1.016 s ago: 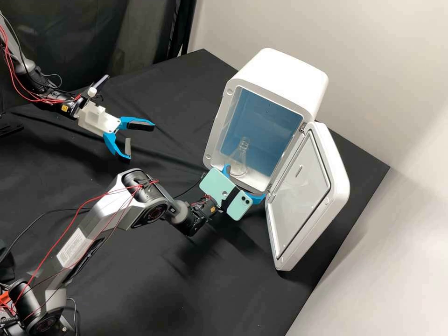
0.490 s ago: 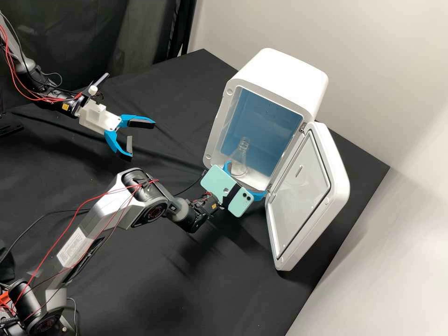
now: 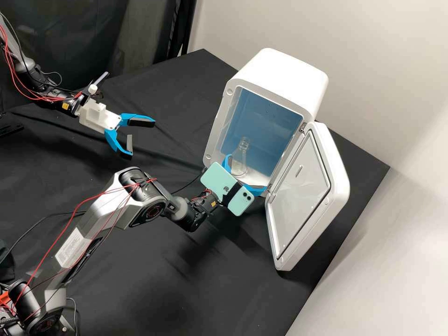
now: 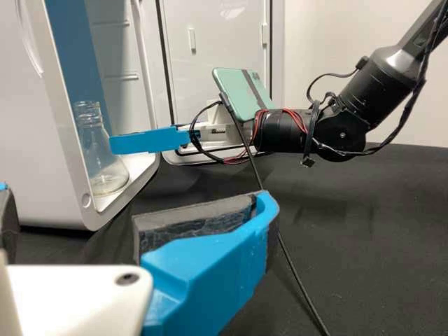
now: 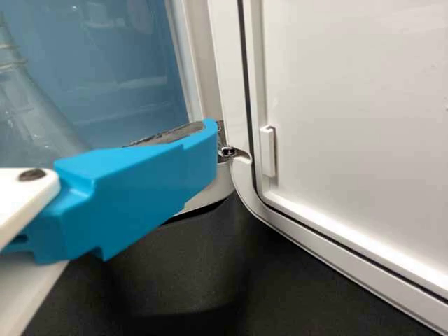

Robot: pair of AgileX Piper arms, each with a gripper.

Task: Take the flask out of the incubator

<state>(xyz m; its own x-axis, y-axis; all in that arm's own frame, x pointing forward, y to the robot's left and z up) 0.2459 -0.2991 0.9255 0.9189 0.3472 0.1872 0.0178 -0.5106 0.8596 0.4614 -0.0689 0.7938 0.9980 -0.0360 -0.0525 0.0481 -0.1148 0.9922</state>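
From where I stand, most of the right gripper (image 3: 243, 177) is hidden behind a mint-green phone (image 3: 227, 186) strapped at its wrist, so only the ends of its two blue fingers (image 3: 227, 163) poke out on either side of it. They look spread well apart, one at each side of the incubator's mouth. The right wrist view catches just one finger (image 5: 133, 182) against the blue inner wall and the hinge edge of the door (image 5: 350, 105). The pale glassy smear at that view's edge is too blurred for me to call. The flask (image 3: 240, 154) stands upright on the floor of the incubator (image 3: 280, 79), near the front lip and between those spread fingers. In the left wrist view one finger (image 4: 150, 140) runs level toward the flask (image 4: 98, 154) at its lower slope, and its tip seems to meet the glass, though I can't tell whether it truly touches. The flask is clear, and whether it holds any liquid I can't make out. The incubator stands upright on the black bench (image 3: 186, 280) with its door (image 3: 308, 196) swung wide open. The left gripper (image 3: 141, 139) hangs over the bench well apart from all this, fingers splayed and holding nothing, with its own near finger (image 4: 210, 245) cut off by the frame.
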